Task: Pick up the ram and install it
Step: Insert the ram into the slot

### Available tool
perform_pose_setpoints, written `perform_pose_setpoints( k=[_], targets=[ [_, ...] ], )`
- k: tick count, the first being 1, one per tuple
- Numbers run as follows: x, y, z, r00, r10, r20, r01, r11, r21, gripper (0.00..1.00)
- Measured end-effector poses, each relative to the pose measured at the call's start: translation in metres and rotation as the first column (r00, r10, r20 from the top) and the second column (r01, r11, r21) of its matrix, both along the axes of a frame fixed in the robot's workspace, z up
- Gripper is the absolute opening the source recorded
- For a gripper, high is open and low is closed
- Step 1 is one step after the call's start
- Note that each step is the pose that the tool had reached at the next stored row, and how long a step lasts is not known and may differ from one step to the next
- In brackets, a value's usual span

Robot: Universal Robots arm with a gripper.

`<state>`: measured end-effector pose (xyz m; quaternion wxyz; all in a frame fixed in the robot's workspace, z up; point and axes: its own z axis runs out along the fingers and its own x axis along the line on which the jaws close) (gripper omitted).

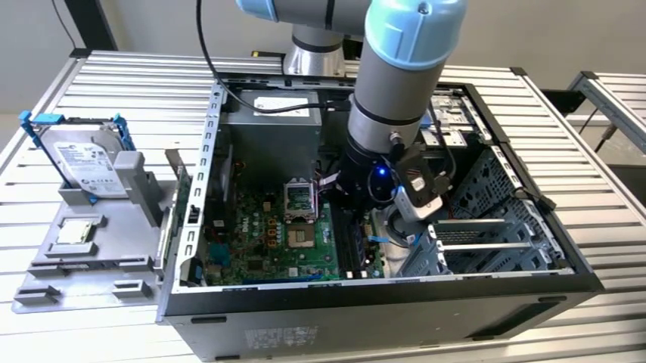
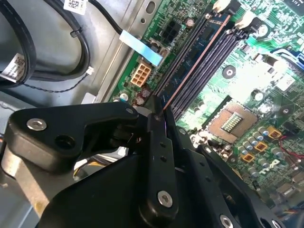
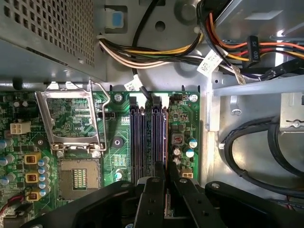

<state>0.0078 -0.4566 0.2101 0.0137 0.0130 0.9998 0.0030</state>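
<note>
Your arm [image 1: 394, 83] reached down into the open case [image 1: 383, 302], which lay on its side on the slatted desk [image 1: 131, 83]. The gripper [image 2: 160, 108] sat low over the motherboard [image 3: 118, 156], at the near end of the black slots [image 3: 142, 128]. Its fingers [image 3: 153, 190] were drawn close together and clamped on the ram [image 2: 199, 59]. In the second wrist view the ram ran as a thin edge from the fingertips along the slots toward the white latches [image 2: 246, 19] at the far end. Whether it was fully seated, you could not tell.

Around the gripper things were crowded. The open socket [image 3: 78, 178] with its raised metal frame [image 3: 71, 118] stood just beside the slots. A bundle of coloured wires [image 3: 156, 54] crossed above the board, and thick black cables [image 3: 256, 152] looped on the bare metal floor on the other side. A perforated metal box [image 3: 42, 33] sat near the socket frame. In the exterior view the drive cage [image 1: 495, 227] stood close on the exterior view's right of the wrist.

Outside the case, on the exterior view's left, a grey holder [image 1: 91, 257] carried a hard drive [image 1: 86, 162] in a blue bracket, upright, and a small square chip [image 1: 76, 233] lying flat.

The arm partly hid the gripper and the slots in the exterior view. In both wrist views the black gripper body covered the near end of the ram.
</note>
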Motion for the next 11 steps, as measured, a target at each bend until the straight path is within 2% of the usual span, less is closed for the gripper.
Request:
perform_pose_setpoints(
  k=[10, 11],
  targets=[
    [0.0000, 0.0000, -0.0017, 1.0000, 0.000, -0.0001, 0.000, 1.0000, 0.0002, 0.00],
    [0.0001, 0.0000, -0.0017, 1.0000, 0.000, 0.0000, 0.000, 1.0000, 0.0002, 1.00]
  ],
)
